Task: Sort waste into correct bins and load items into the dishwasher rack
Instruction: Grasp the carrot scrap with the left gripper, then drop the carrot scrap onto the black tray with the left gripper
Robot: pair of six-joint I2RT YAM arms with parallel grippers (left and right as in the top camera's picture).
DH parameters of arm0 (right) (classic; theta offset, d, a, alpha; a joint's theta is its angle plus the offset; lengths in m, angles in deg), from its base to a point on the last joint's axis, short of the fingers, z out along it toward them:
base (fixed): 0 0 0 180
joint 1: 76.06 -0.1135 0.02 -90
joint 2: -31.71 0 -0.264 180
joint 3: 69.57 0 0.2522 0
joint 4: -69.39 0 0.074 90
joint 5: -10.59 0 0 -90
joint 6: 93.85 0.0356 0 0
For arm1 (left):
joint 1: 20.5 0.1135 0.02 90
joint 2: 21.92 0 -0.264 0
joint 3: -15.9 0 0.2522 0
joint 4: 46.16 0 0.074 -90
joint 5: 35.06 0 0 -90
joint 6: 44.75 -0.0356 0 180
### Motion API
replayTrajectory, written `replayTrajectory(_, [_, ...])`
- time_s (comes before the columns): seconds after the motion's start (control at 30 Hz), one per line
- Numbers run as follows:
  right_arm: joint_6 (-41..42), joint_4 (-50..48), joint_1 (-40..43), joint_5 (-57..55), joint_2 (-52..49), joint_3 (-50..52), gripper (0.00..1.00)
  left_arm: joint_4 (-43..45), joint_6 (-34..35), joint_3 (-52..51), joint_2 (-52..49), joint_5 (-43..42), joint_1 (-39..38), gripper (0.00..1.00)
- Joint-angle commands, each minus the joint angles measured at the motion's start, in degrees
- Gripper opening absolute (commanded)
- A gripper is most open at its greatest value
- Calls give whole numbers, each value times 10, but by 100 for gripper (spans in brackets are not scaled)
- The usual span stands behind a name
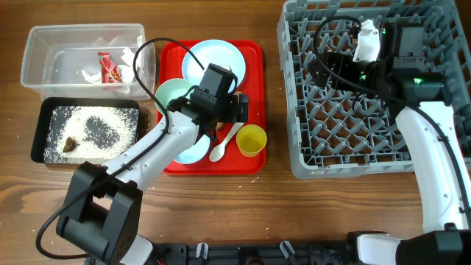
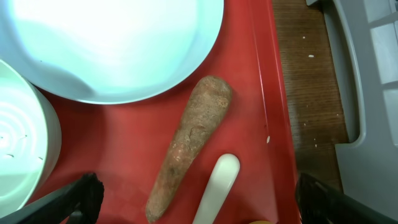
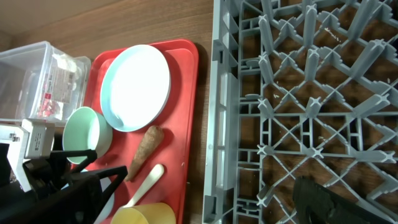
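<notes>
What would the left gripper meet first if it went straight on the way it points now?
Most likely the orange-brown carrot-like piece, lying on the red serving tray between the open fingers of the left gripper. The white plastic spoon lies close beside it; depth is hard to judge.

We see the red tray [image 2: 252, 81] as glossy, smooth plastic. On it the carrot-like piece [image 2: 189, 146] looks rough and matt, the plate [image 2: 124, 43] smooth and shiny. Beside the tray, the rack [image 3: 219, 93] is matt grey plastic; the table [image 1: 294, 213], grained wood.
</notes>
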Motion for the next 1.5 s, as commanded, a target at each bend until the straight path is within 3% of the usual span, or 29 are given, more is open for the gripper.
replayTrajectory(0.0, [6,-3,-2,13,-6,-8,100,2,-1,-1,-1,6,-3,100])
replayTrajectory(0.93, [0,-3,-2,-16,-6,-8,100,28,-2,-1,-3,3,-4,100])
replayTrajectory(1.1, [0,-7,-2,-18,-6,-8,100,66,-65,-1,-72,1,-4,98])
replayTrajectory(1.23, [1,-5,-2,-18,-6,-8,100,66,-84,-1,-118,2,-5,89])
replayTrajectory(1.3, [1,-5,-2,-18,-6,-8,100,65,-99,-1,-119,1,-5,77])
replayTrajectory(1.33, [2,-5,-2,-18,-6,-8,100,66,-108,-1,-120,1,-5,60])
replayTrajectory(1.4, [2,-5,-2,-18,-6,-8,100,66,-111,-1,-125,1,-6,43])
replayTrajectory(1.47, [2,-5,-2,-18,-6,-8,100,65,-111,-1,-133,1,-6,20])
